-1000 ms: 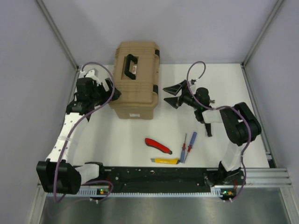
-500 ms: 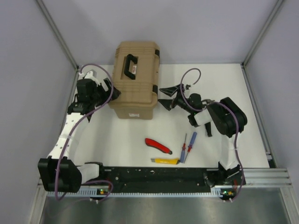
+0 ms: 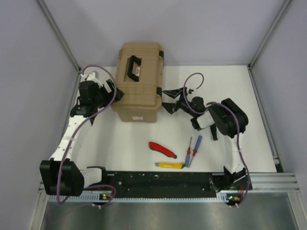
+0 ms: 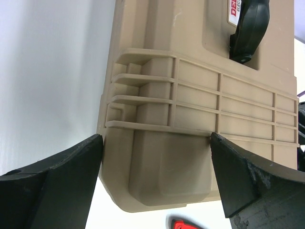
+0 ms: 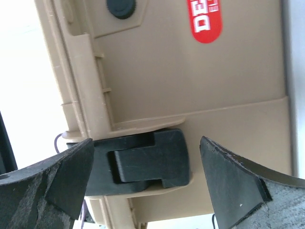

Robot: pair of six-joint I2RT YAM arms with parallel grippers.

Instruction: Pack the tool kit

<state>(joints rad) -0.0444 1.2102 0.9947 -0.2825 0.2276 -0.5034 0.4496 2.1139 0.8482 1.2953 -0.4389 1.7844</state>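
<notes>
Your toolbox point(image 3: 139, 81) sits lid closed at the far left of the table point(image 3: 230, 81), handle on top. Your left gripper point(image 3: 114, 92) is spread wide at its left end, gripping it. Your right gripper point(image 3: 168, 99), equally wide but empty, faces the right end, framing a black latch point(image 5: 143, 160). The red utility knife point(image 3: 162, 149), yellow utility knife point(image 3: 170, 165), red screwdriver point(image 3: 189, 151) and blue screwdriver point(image 3: 195, 147) lie near the front, well apart from the box.
</notes>
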